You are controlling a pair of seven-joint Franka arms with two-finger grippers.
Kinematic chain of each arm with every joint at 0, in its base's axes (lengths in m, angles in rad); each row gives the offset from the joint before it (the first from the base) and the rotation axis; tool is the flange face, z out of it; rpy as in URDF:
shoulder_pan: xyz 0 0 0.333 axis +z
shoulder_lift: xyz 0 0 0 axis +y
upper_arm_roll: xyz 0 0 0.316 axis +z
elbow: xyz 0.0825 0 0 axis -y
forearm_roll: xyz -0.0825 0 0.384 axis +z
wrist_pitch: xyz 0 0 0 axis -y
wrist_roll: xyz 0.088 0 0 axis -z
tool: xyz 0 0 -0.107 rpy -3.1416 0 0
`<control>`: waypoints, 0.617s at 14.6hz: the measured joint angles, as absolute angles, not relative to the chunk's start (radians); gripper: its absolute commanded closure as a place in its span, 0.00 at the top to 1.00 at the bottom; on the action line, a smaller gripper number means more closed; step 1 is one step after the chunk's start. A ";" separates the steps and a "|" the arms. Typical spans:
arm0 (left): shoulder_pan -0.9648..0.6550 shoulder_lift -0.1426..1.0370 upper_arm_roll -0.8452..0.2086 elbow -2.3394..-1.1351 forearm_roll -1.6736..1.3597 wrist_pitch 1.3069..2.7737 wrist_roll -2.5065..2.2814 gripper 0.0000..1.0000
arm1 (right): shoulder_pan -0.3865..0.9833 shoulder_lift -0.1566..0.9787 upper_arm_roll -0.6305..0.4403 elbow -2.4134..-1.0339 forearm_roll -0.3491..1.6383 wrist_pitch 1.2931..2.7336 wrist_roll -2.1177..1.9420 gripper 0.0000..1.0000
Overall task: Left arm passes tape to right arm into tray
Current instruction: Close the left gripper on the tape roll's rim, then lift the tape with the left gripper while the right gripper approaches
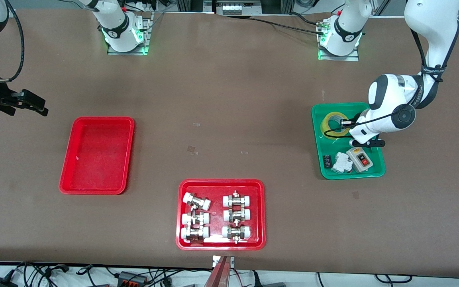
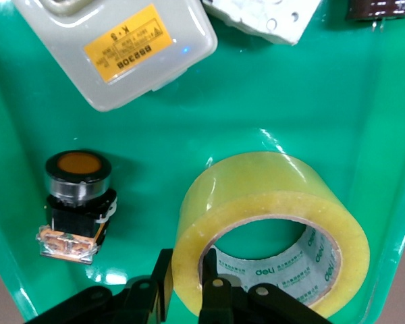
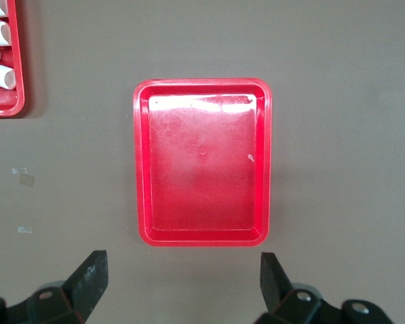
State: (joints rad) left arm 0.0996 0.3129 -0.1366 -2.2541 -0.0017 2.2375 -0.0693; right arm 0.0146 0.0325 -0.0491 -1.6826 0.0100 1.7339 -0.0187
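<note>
The yellow tape (image 1: 332,122) lies in the green tray (image 1: 318,143) at the left arm's end of the table. My left gripper (image 1: 348,124) is down in that tray. In the left wrist view its fingers (image 2: 187,268) clamp the tape's (image 2: 270,202) wall, one outside and one inside the core. The plain red tray (image 1: 97,155) lies at the right arm's end and holds nothing. My right gripper (image 1: 34,104) is open and empty, up in the air beside that tray, toward the table's edge. The right wrist view shows the tray (image 3: 202,169) between the spread fingers of the right gripper (image 3: 182,273).
A red tray (image 1: 221,244) with white-capped metal fittings lies near the table's front edge. The green tray also holds a grey switch box (image 1: 360,158), a white part (image 1: 341,162) and an orange push button (image 2: 77,196).
</note>
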 measured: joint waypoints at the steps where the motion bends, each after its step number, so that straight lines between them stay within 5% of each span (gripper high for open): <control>1: 0.104 0.310 -0.137 -2.254 -0.002 2.239 -0.069 0.01 | 0.015 0.033 -0.049 -1.683 0.010 1.734 -0.019 1.00; 5: 0.113 0.227 -0.140 -2.221 -0.002 2.162 -0.068 0.01 | 0.015 0.033 -0.049 -1.683 0.010 1.734 -0.019 1.00; 9: 0.112 0.031 -0.189 -2.055 -0.018 1.866 -0.068 0.01 | 0.016 0.036 -0.045 -1.685 0.011 1.732 -0.019 1.00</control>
